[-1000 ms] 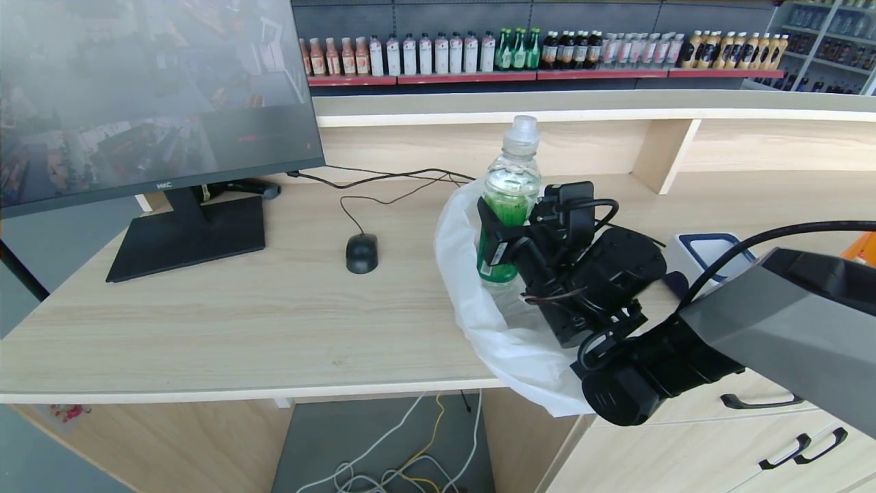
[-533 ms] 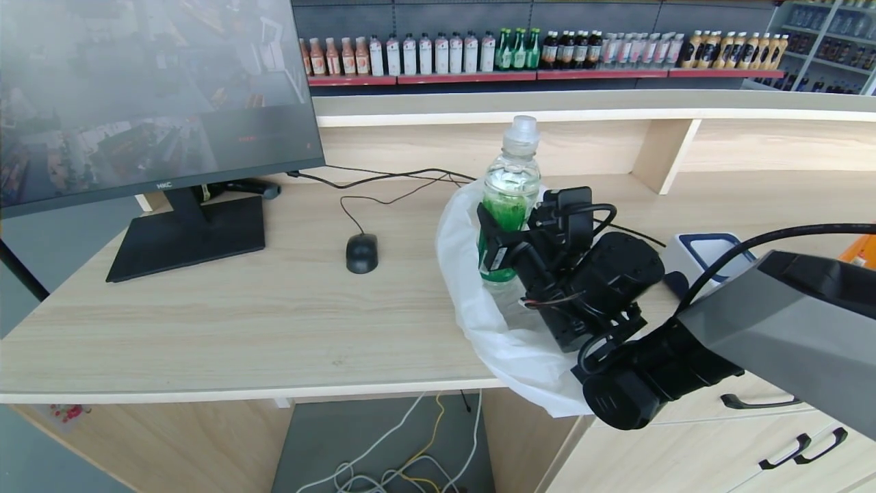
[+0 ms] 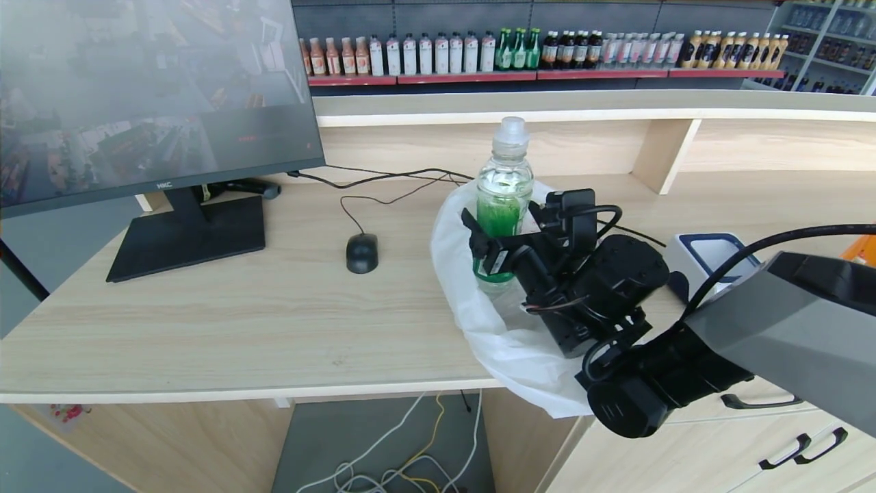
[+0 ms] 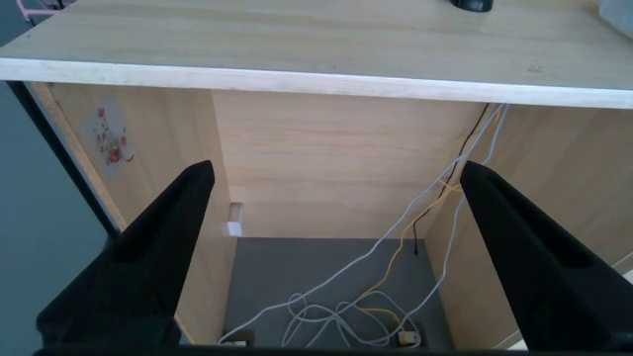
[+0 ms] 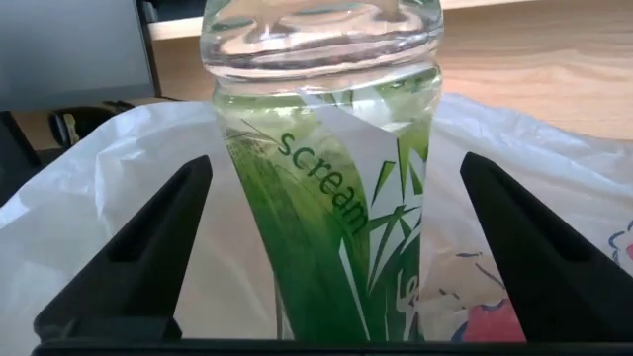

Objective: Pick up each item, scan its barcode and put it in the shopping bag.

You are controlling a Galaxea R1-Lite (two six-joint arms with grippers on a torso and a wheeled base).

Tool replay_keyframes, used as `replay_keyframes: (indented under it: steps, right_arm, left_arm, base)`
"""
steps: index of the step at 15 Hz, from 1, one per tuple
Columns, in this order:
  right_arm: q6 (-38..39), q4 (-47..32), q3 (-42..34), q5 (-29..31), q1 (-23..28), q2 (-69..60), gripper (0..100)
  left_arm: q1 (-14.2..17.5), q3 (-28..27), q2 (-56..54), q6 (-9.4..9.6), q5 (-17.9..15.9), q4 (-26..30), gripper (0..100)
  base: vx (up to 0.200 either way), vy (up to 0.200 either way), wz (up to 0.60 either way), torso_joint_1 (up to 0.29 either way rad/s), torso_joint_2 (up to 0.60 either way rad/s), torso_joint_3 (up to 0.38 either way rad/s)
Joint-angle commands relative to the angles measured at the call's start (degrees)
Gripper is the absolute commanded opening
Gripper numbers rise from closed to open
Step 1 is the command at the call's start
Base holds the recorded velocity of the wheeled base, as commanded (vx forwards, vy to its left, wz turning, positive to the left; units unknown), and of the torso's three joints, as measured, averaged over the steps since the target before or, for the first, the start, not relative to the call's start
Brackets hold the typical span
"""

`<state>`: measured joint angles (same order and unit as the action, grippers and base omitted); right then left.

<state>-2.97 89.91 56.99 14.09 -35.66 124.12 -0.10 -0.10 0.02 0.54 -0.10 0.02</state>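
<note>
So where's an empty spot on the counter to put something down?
The biggest bare patch of counter is along the front edge, between the monitor stand, the mouse and the shopping bag. It is crowded at the bag: the bottle, the right gripper and the scanner sit close together.

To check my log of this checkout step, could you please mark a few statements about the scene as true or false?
1. The bottle stands upright inside the white shopping bag. True.
2. The mouse lies on the counter between the monitor stand and the bag. True.
3. The right claw is clamped on the bottle. False: it is open, with its fingers clear of the bottle on either side.
4. The left claw holds the mouse. False: it is open and empty, below the counter's edge.
</note>
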Motion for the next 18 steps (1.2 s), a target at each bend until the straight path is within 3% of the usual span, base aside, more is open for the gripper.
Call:
replay_keyframes:
  steps: [1, 9, 12, 18]
  right_arm:
    - [0.07, 0.09, -3.29, -0.03, -0.20, -3.89, 100]
    - [0.25, 0.09, -13.13, -1.08, -0.91, -14.79, 100]
    - [4.20, 0.09, -23.68, -2.23, -3.10, -20.59, 100]
    - [4.03, 0.09, -22.54, -2.05, -3.72, -21.20, 100]
  left_arm:
    - [0.01, 0.01, -0.02, -0.01, 0.01, 0.06, 100]
    - [0.10, 0.01, -0.02, -0.10, 0.01, 0.06, 100]
    - [0.01, 0.01, -0.02, -0.01, 0.01, 0.06, 100]
    - [0.01, 0.01, -0.02, -0.18, 0.01, 0.06, 100]
  base:
    - [0.000, 0.000, 0.00, 0.000, 0.00, 0.000]
    - [0.000, 0.000, 0.00, 0.000, 0.00, 0.000]
    - [0.000, 0.000, 0.00, 0.000, 0.00, 0.000]
    - [0.000, 0.000, 0.00, 0.000, 0.00, 0.000]
